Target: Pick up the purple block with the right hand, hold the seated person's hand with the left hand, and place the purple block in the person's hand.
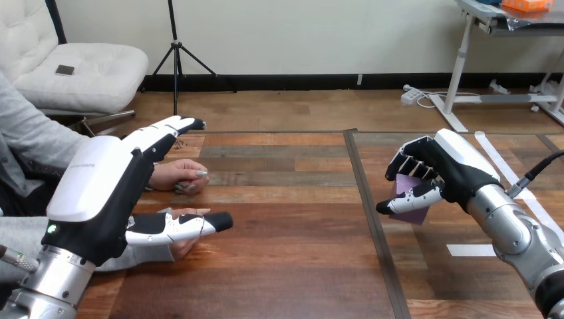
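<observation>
Purple block [413, 215]: right of the table seam [366, 206], gripped in the right hand [453, 167], fingers curled over it and thumb across its front.
Left hand [101, 187]: left of the seam, fingers straight, grasping nothing.
Person's far hand [178, 175]: left of the seam, resting on the wooden table [286, 266].
Person's near hand [178, 243]: left of the seam, under the left hand's thumb; contact unclear.

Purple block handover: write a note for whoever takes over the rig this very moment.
Right hand: fingers curled round the purple block, at the table's right.
Left hand: open, fingers straight, by the person's hands at the view's left, holding neither.
Done: block grasped.
Left: hold the person's hand, carry the block across, place it in that hand.
</observation>
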Robot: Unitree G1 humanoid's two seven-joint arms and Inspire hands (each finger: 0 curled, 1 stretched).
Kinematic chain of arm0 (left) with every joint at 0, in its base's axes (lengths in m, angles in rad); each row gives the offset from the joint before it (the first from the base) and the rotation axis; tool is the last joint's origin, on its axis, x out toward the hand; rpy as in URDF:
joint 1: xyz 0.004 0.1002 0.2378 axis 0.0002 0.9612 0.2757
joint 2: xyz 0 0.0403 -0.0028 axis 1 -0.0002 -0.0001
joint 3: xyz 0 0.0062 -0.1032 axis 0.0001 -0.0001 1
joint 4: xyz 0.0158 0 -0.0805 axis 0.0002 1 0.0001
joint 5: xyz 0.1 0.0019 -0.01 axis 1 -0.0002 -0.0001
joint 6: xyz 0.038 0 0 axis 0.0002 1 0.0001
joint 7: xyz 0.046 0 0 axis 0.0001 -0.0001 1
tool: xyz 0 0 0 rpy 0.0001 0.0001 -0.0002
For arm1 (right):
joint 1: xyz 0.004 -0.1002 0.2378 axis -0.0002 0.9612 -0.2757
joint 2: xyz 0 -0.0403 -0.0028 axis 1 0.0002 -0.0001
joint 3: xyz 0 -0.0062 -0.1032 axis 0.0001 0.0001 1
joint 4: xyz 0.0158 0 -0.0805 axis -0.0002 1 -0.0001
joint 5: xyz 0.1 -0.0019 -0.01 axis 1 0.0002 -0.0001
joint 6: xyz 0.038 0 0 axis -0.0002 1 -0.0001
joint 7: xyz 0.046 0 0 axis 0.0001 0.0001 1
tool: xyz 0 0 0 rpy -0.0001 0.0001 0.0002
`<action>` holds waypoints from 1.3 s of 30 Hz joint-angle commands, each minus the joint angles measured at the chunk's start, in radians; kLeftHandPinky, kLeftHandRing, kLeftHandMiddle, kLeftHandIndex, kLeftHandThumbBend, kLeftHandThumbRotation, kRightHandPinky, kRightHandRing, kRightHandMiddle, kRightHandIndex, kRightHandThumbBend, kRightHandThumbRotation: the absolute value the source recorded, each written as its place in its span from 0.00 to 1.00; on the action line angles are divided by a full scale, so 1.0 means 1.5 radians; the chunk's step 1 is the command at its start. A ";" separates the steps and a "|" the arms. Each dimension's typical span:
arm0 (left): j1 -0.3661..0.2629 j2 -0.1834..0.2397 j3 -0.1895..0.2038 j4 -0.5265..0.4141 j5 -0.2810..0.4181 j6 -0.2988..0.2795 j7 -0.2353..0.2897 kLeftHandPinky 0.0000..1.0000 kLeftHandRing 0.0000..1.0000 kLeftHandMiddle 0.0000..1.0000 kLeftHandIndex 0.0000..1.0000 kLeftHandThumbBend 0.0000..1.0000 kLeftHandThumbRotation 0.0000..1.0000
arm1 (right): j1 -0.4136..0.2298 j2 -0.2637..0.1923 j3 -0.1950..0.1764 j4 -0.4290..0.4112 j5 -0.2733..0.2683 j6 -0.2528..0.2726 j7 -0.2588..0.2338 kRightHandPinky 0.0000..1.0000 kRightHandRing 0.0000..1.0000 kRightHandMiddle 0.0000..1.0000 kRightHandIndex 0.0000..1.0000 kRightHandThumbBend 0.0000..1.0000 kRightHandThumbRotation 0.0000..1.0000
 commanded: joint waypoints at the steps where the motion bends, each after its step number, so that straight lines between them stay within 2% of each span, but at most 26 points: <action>1: -0.046 0.026 -0.016 0.017 0.018 0.002 0.018 0.72 0.86 0.89 0.85 0.98 0.62 | -0.038 -0.006 -0.007 -0.016 0.008 0.000 -0.015 0.41 0.44 0.47 0.46 0.81 0.00; 9: -0.053 0.043 -0.030 0.027 0.049 0.033 0.006 0.74 0.87 0.91 0.87 1.00 0.64 | -0.037 -0.006 -0.008 -0.016 0.010 0.001 -0.013 0.41 0.44 0.47 0.46 0.81 0.00; 17: -0.057 0.055 -0.048 0.032 0.052 0.073 -0.022 0.84 0.94 0.96 0.92 1.00 0.62 | -0.037 -0.006 -0.008 -0.015 0.010 0.001 -0.012 0.41 0.44 0.47 0.46 0.81 0.00; 26: -0.064 0.069 -0.069 0.053 0.077 0.103 -0.018 0.89 0.97 0.99 0.95 1.00 0.60 | -0.036 -0.005 -0.010 -0.017 0.014 0.005 -0.008 0.41 0.44 0.47 0.46 0.81 0.00; 39: -0.080 0.083 -0.096 0.107 0.082 0.128 -0.012 0.86 0.94 0.98 0.96 1.00 0.53 | -0.036 -0.006 -0.006 -0.017 0.009 0.009 -0.011 0.41 0.44 0.47 0.46 0.81 0.00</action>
